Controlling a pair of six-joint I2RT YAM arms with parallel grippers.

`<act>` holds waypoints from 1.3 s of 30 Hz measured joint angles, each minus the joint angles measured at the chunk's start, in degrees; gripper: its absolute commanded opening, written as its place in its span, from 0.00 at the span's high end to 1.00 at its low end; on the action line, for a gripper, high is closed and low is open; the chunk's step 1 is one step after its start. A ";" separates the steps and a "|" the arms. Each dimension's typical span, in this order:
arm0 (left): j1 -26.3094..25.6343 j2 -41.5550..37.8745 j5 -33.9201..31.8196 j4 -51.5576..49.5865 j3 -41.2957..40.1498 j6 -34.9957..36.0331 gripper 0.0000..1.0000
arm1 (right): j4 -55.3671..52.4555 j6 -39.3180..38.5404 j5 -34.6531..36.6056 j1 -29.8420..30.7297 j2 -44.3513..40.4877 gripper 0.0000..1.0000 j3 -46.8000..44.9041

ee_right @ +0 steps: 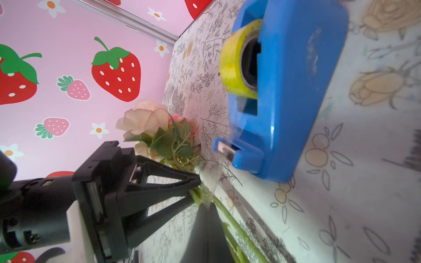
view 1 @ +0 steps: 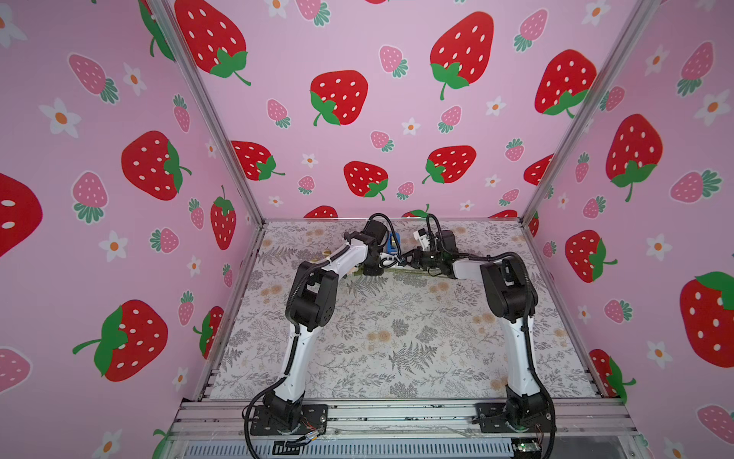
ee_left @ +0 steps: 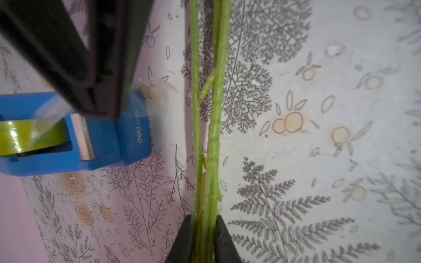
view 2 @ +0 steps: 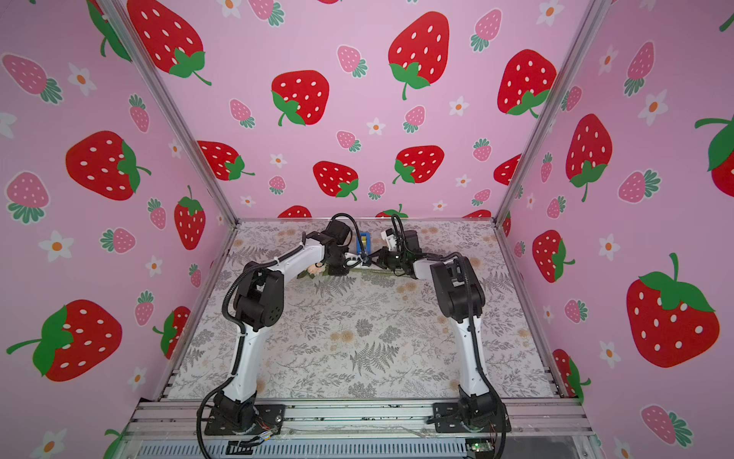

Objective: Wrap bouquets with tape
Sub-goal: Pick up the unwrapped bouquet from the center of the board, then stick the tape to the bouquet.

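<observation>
Strawberry walls (view 1: 357, 99), floral tabletop (view 1: 397, 337), bouquets (ee_right: 148, 123), tape (ee_right: 234, 61)

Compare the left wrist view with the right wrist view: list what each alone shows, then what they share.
Left wrist only: the "deli" lettering on the dispenser. Right wrist only: the bouquet's blooms and the wall's strawberries. Both: the blue dispenser, the tape roll with a strip drawn out to the shut right gripper, the green stems, and the left gripper closing on them.
</observation>
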 measured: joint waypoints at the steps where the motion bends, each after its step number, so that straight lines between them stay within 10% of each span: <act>1: 0.00 0.68 0.02 0.17 0.20 -0.09 0.81 | -0.02 -0.02 -0.09 0.00 -0.22 1.00 -0.35; 9: 0.00 1.66 -0.20 1.62 1.46 -2.16 1.00 | 1.16 -0.42 0.02 0.00 -2.43 1.00 -2.29; 39: 0.11 3.80 1.79 -0.24 6.84 -8.50 1.00 | 7.39 -1.33 1.03 2.80 -6.64 1.00 -15.32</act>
